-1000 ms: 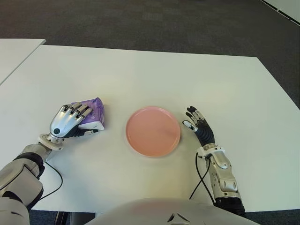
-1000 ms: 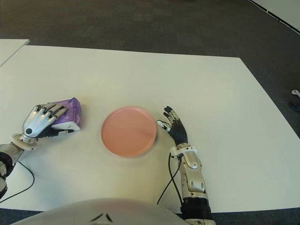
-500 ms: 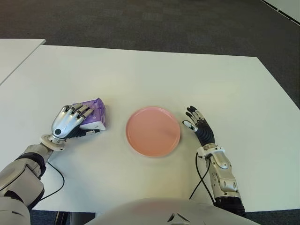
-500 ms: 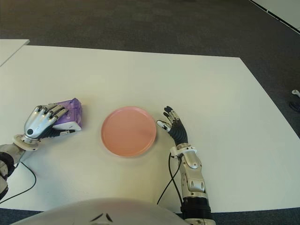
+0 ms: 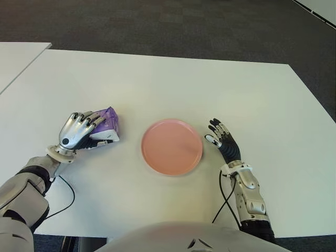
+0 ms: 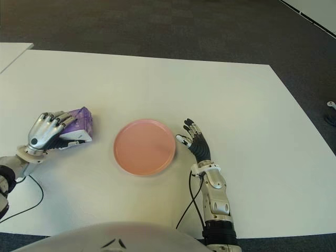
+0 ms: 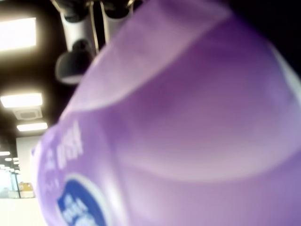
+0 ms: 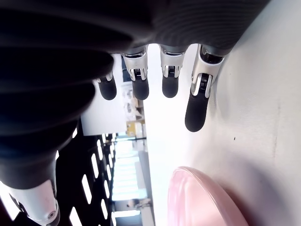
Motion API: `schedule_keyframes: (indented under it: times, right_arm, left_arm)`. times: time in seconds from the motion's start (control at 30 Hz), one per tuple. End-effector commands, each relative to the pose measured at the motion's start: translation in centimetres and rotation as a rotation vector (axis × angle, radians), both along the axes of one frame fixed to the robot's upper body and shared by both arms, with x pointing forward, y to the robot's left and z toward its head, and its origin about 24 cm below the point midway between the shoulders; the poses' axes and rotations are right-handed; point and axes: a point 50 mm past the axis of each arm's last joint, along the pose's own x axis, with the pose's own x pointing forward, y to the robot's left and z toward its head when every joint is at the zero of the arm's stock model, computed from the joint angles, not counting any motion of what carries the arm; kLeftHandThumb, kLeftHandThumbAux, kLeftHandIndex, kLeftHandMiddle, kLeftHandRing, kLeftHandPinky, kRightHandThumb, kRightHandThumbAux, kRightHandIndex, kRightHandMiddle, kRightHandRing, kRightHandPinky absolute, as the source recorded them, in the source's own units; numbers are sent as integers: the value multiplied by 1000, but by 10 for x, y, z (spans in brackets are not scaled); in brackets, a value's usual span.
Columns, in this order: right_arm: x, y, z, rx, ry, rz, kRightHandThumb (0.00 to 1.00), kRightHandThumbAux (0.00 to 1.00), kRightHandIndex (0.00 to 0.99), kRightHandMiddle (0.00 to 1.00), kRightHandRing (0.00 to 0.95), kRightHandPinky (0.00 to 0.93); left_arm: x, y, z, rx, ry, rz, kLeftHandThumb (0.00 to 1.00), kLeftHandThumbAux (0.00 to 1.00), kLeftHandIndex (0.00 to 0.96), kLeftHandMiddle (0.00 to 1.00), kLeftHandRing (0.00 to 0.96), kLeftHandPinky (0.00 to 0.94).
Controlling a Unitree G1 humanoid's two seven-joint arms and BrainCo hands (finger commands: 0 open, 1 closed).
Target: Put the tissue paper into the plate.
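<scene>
**Operator:** Where is the tissue paper, and who has it?

**Guide:** You have it in the left hand [image 5: 77, 135]. The fingers [image 5: 86, 118] are curled over the purple tissue paper [image 5: 107, 126] pack, gripping it on the left part of the white tabletop [image 5: 173, 84]. The left wrist view is filled by the purple wrapper pressed close to the camera. I cannot tell whether the pack is lifted or touching the surface. The pink plate [image 5: 171, 146] sits just to its right, with nothing in it.

**Operator:** And the other hand?

**Guide:** Your right hand [image 5: 224, 142] shows just beside the plate's right edge, fingers extended and holding nothing.

**Operator:** What could go wrong?

**Guide:** The wrapper looks soft, so a loose grip may let it slide out mid-carry. If you travel too low, the pack could catch the plate rim and push the plate toward your right hand.
</scene>
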Motion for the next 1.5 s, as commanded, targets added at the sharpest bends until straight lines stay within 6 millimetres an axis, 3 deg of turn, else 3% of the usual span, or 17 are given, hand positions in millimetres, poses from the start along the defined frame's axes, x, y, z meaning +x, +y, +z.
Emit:
schedule_keyframes:
  times: [0.03, 0.37, 0.63, 0.77, 0.9, 1.1, 1.5]
  right_arm:
    - [-12, -2, -25, 6, 144, -14, 0, 699, 0, 28, 7, 6]
    - [-9, 1, -25, 16, 136, -9, 3, 702, 0, 28, 8, 17]
    - [-8, 2, -25, 17, 129, -16, 0, 708, 0, 34, 15, 27]
    - [-7, 2, -25, 19, 130, -19, 0, 712, 0, 35, 18, 32]
    - [-6, 3, -27, 18, 130, -25, 0, 713, 0, 35, 18, 28]
    - [-4, 3, -27, 17, 127, -27, 7, 713, 0, 38, 19, 29]
    - [-4, 6, -26, 31, 114, -33, 16, 711, 0, 43, 24, 33]
  left_arm:
    - [20, -10, 43, -125, -124, -47, 733, 699, 443, 853, 848, 844]
    - [25, -30, 120, -297, -296, -199, 737, 698, 443, 869, 862, 867]
    - [16, -56, 152, -419, -358, -286, 738, 697, 443, 883, 879, 881]
    - [11, -64, 156, -440, -361, -298, 737, 697, 443, 884, 881, 880]
    - [3, -98, 155, -482, -368, -353, 736, 697, 443, 881, 878, 876]
    - [-3, -126, 142, -476, -232, -474, 736, 697, 444, 880, 877, 875]
    - [13, -144, 110, -290, 27, -645, 742, 697, 443, 854, 852, 839]
